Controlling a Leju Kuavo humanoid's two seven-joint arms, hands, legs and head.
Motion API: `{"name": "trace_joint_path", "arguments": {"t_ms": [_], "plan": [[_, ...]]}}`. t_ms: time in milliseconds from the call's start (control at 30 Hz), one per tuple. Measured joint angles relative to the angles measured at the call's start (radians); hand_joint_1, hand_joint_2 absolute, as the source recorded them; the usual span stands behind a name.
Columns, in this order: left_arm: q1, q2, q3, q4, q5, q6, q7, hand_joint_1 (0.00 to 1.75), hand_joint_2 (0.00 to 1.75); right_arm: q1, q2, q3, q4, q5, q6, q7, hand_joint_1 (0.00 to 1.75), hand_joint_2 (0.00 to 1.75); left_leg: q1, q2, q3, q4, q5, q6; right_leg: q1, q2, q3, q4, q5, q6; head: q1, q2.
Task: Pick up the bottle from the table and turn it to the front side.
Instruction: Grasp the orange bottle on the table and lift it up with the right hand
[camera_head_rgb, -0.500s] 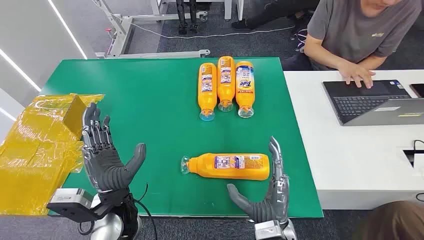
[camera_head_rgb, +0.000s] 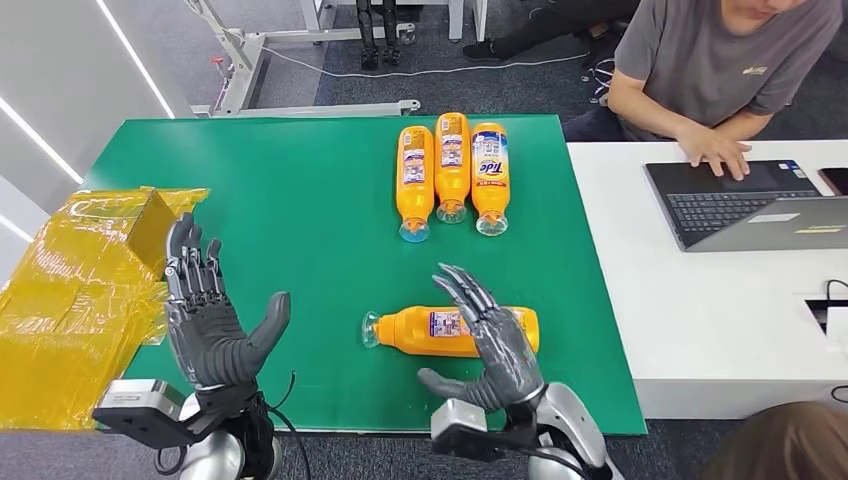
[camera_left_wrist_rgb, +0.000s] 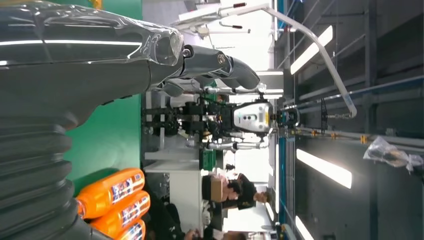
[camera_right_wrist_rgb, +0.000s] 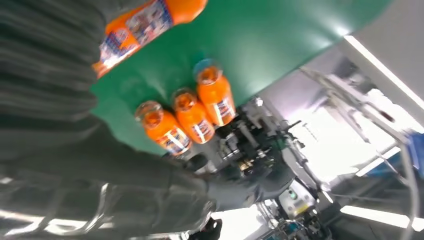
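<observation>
The green table (camera_head_rgb: 300, 180) fills the frame's centre. Lower centre, the orange bottle (camera_head_rgb: 425, 331) lies sideways, label print unreadable. The right hand (camera_head_rgb: 490, 345) spreads above it, gripping nothing. Lower left, the left hand (camera_head_rgb: 205, 320) is open, empty. Upper centre, one of three bottles (camera_head_rgb: 489, 170) reads "Tide".

Green table (camera_right_wrist_rgb: 280, 45) being taken as landmark. Orange bottle (camera_right_wrist_rgb: 145, 22) being seen lying on table, label showing, partly covered by right hand (camera_right_wrist_rgb: 100, 185). Hand's grey ribbed cover and blurred fingers being seen close to camera; finger posture not being made out. Three orange bottles (camera_right_wrist_rgb: 192, 117) being seen side by side near table's edge, caps toward camera. Blurred machinery (camera_right_wrist_rgb: 260, 150) being seen beyond that edge.
</observation>
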Motion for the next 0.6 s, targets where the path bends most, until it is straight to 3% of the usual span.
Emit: {"name": "trace_joint_path", "arguments": {"t_ms": [167,267,467,600], "plan": [[-0.013,-0.011,0.014,0.002,-0.007,-0.05,0.0,0.0,1.75,-0.215,-0.002,0.026,0.174,0.036,0.204,0.049,0.0,1.75,0.0,0.0,0.0,0.0,0.002,0.001,0.0,0.0,0.0,0.0,0.002,0.0,0.0,0.0],[-0.021,-0.02,0.028,0.004,-0.013,-0.068,0.0,0.0,1.75,-0.329,-0.001,0.062,0.288,0.057,0.274,0.056,0.0,1.75,0.0,0.0,0.0,0.0,0.003,0.0,0.0,-0.001,0.0,0.0,0.003,0.0,0.0,0.0],[-0.032,-0.024,0.048,0.01,-0.017,-0.077,0.0,0.0,1.75,-0.543,0.01,0.177,0.525,0.059,0.436,0.021,0.0,1.75,0.0,-0.001,0.0,0.001,0.003,0.0,0.0,-0.001,0.0,0.001,0.003,0.0,0.0,0.0],[-0.034,-0.024,0.056,0.014,-0.013,-0.094,0.0,0.0,1.75,-0.636,0.028,0.249,0.663,0.036,0.499,-0.01,0.0,1.75,0.0,-0.001,0.0,0.001,0.003,0.0,0.0,-0.001,0.0,0.001,0.003,0.0,0.0,0.0]]}}
